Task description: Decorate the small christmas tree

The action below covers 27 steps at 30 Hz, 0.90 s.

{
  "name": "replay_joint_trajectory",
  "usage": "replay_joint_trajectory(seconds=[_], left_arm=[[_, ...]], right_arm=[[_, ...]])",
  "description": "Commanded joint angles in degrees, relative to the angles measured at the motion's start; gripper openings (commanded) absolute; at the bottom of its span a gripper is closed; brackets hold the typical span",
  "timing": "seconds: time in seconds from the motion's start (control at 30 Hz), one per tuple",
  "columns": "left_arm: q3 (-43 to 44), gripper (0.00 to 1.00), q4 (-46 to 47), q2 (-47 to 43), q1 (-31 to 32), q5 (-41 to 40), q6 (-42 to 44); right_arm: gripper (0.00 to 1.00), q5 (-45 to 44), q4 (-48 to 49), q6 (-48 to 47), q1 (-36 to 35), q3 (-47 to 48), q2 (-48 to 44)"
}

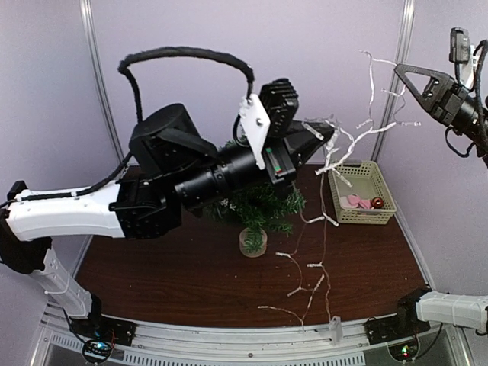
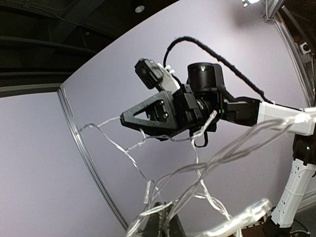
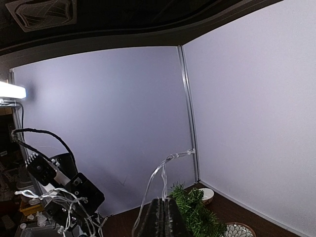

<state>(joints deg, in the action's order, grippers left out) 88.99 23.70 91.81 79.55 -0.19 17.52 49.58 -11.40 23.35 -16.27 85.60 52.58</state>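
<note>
The small christmas tree [image 1: 263,202] stands mid-table on its beige base [image 1: 253,242], partly hidden behind my left arm. A clear string of lights [image 1: 358,137] spans between both grippers, high above the table. My left gripper [image 1: 333,136] is shut on a bundle of the strands above and right of the tree; its fingers [image 2: 170,222] pinch the wires. My right gripper [image 1: 398,70] is shut on the strand's end at the upper right; it also shows in the left wrist view [image 2: 123,117]. Its fingers [image 3: 165,217] clamp the wire well to the right of the tree [image 3: 197,217].
The lights' tail [image 1: 309,278] hangs down to the table front. A beige basket [image 1: 381,179] at right holds pink and red ornaments [image 1: 362,202]. A white bowl [image 3: 205,196] and a patterned bowl [image 3: 237,231] sit beyond the tree.
</note>
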Motion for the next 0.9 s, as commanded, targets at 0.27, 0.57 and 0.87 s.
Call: replay_joint_trajectory(seconds=[0.27, 0.57, 0.87], left_arm=[[-1.1, 0.0, -7.1, -9.7, 0.7, -4.1, 3.3], [-6.8, 0.0, -10.3, -5.0, 0.8, -5.9, -2.2], [-13.2, 0.0, -8.8, 0.3, 0.6, -9.6, -4.7]], right_arm=[[0.0, 0.7, 6.3, 3.9, -0.3, -0.2, 4.4], [0.0, -8.7, -5.6, -4.8, -0.3, -1.5, 3.2], [0.0, -26.8, -18.2, -12.5, 0.2, -2.6, 1.2]])
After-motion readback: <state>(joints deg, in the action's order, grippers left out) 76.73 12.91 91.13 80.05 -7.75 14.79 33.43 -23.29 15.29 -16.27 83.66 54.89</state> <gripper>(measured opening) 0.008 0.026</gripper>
